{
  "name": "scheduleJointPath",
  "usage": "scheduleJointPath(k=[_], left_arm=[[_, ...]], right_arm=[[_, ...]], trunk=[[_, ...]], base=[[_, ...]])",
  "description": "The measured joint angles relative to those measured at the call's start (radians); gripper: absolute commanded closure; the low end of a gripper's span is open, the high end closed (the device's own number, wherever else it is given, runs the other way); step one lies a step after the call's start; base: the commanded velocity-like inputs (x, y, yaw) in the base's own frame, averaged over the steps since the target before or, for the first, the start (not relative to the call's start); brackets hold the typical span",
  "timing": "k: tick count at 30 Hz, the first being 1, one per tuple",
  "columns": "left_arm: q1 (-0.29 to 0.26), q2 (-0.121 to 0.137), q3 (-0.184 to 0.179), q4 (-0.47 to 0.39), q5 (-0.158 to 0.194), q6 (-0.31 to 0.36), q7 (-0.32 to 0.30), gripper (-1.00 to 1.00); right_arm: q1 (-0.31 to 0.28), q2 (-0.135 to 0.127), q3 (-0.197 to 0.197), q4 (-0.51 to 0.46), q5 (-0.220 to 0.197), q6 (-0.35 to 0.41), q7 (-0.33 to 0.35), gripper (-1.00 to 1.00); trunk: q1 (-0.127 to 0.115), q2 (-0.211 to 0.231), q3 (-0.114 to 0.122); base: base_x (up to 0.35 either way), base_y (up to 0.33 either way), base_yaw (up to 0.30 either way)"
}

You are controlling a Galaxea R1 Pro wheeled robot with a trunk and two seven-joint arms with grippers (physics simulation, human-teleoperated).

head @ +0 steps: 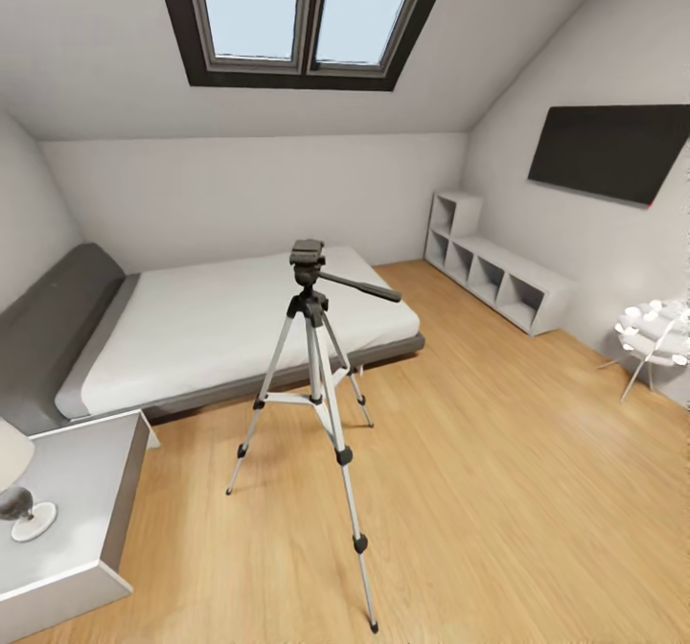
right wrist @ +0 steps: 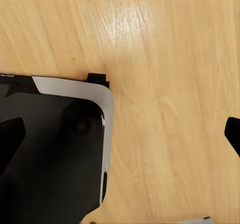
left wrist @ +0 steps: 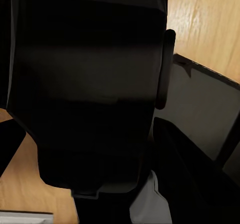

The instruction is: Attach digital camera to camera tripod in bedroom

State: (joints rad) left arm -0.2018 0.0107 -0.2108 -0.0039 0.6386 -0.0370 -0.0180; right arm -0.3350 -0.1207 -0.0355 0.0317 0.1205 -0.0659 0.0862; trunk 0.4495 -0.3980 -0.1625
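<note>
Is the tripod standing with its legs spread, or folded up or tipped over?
Standing, legs spread. The tripod is upright on the wood floor in front of the bed, three legs splayed; its head carries nothing.

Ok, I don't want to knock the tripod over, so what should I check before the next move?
1. camera tripod upright, with all three feet on the floor: ok.
2. Top of its pan head bare, ready for mounting: ok.
3. digital camera in hand: cannot tell. A dark bulk sits close to the left wrist lens, and no red dot is visible on it.
4. right claw open, tips wide apart over the floor: ok.
5. bedside table apart from the nearest tripod foot: ok.
</note>
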Motion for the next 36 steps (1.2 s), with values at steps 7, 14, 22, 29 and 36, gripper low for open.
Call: scheduleJointPath(k=[7,14,22,29,36], left_arm=[[0.0,0.0,0.0,0.0,0.0,0.0,0.0,1.0],[0.0,0.0,0.0,-0.001,0.0,0.0,0.0,1.0],[0.0,0.0,0.0,0.0,0.0,0.0,0.0,1.0],[0.0,0.0,0.0,-0.001,0.0,0.0,0.0,1.0],[0.0,0.0,0.0,-0.001,0.0,0.0,0.0,1.0]], right_arm=[[0.001,0.0,0.0,0.0,0.0,0.0,-0.002,-1.0],[0.001,0.001,0.0,0.0,0.0,0.0,-0.002,-1.0],[0.001,0.0,0.0,-0.001,0.0,-0.003,-0.003,-1.0],[0.001,0.0,0.001,-0.001,0.002,-0.005,-0.003,-1.0],[0.001,0.0,0.001,-0.001,0.002,-0.005,-0.003,-1.0]], trunk=[[0.0,0.0,-0.011],[0.0,0.0,-0.023],[0.0,0.0,-0.036],[0.0,0.0,-0.047],[0.0,0.0,-0.058]], base=[[0.0,0.0,-0.11],[0.0,0.0,-0.111],[0.0,0.0,-0.109],[0.0,0.0,-0.083],[0.0,0.0,-0.071]])
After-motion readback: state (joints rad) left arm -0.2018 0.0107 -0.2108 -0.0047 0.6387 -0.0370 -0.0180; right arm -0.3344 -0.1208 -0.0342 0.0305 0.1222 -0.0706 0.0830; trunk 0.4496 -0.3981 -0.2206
